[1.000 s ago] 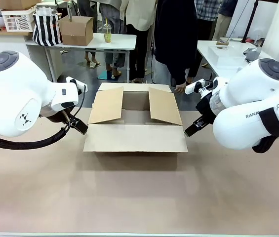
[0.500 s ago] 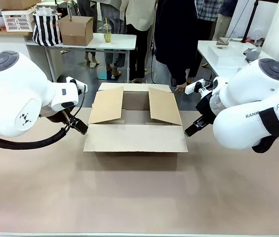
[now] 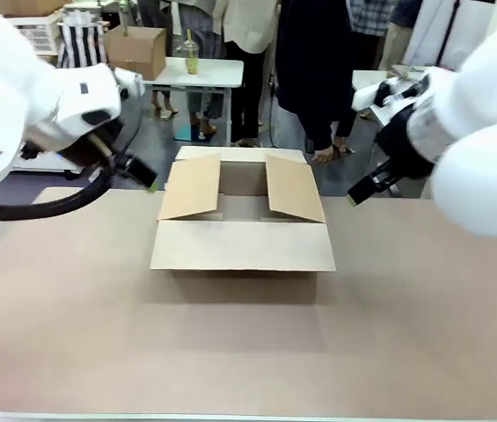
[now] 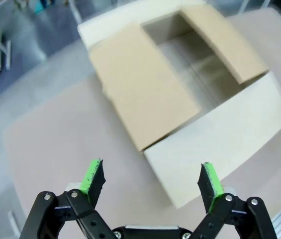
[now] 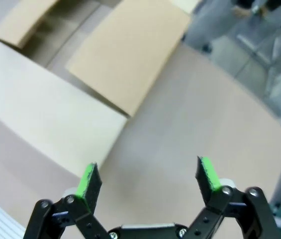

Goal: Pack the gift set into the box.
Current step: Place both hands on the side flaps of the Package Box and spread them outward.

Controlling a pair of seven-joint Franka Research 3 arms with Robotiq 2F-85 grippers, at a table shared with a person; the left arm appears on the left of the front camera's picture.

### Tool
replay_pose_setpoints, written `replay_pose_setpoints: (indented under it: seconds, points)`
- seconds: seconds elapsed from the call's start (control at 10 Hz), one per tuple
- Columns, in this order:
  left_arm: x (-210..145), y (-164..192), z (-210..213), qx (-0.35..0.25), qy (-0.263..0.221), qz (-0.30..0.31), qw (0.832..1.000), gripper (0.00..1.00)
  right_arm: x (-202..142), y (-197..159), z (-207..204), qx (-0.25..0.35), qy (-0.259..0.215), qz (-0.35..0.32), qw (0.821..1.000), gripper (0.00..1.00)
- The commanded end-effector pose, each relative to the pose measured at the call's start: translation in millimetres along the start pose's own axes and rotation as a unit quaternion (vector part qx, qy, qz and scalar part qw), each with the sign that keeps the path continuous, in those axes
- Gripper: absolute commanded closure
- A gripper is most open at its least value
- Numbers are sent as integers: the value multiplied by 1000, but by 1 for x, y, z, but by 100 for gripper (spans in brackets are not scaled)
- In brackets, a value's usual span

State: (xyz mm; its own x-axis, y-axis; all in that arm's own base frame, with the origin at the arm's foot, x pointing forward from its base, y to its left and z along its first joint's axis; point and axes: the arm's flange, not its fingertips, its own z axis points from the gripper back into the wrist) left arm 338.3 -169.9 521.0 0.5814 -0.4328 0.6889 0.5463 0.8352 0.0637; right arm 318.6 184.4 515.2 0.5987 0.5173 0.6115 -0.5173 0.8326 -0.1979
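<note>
Brown corrugated box (image 3: 242, 246), rectangular, shallow, open-topped.

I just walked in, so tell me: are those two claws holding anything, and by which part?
Nothing is held. The left gripper and the right gripper are both open and empty, off to either side of the box.

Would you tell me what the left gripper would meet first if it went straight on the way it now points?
Most likely the large brown corrugated cardboard box: its folded-out flaps lie straight ahead of the open left gripper, apart from it. Depth is unclear.
</note>
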Motion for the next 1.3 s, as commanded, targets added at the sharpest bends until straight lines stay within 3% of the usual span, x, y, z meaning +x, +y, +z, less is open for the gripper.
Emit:
replay_pose_setpoints:
  seconds: [0.0, 0.1, 0.2, 0.3, 0.4, 0.5, 0.6, 0.7, 0.9, 1.2]
  points:
    - [-18, 11, -30, 5, 60, 1, 998, 0, -13, -14, -32, 7, 48, -8, 999, 0]
    - [-18, 11, -30, 5, 60, 1, 998, 0, -13, -14, -32, 7, 48, -8, 999, 0]
    - [-18, 11, -30, 5, 60, 1, 998, 0, 0, 3, 7, -2, -3, 1, 1000, 0]
    - [-6, 2, -8, -1, 19, 1, 1000, 0, -8, -10, 4, 85, 7, -55, 995, 0]
    - [-7, 6, 3, -114, 1, 23, 993, 0, -16, -25, 16, 194, -27, -120, 973, 0]
    - [-13, 18, 19, -234, -28, 51, 971, 0, -25, -39, 32, 267, -91, -205, 937, 0]
    - [-25, 36, 34, -340, -54, 58, 937, 0, -42, -56, 53, 360, -114, -265, 887, 0]
    - [-38, 59, 50, -357, -96, 110, 923, 0, -68, -78, 69, 433, -156, -281, 842, 0]
    - [-64, 85, 66, -351, -157, 155, 910, 0, -109, -125, 74, 487, -243, -290, 787, 0]
    - [-89, 108, 64, -374, -208, 197, 882, 0, -115, -146, 27, 516, -206, -309, 772, 0]
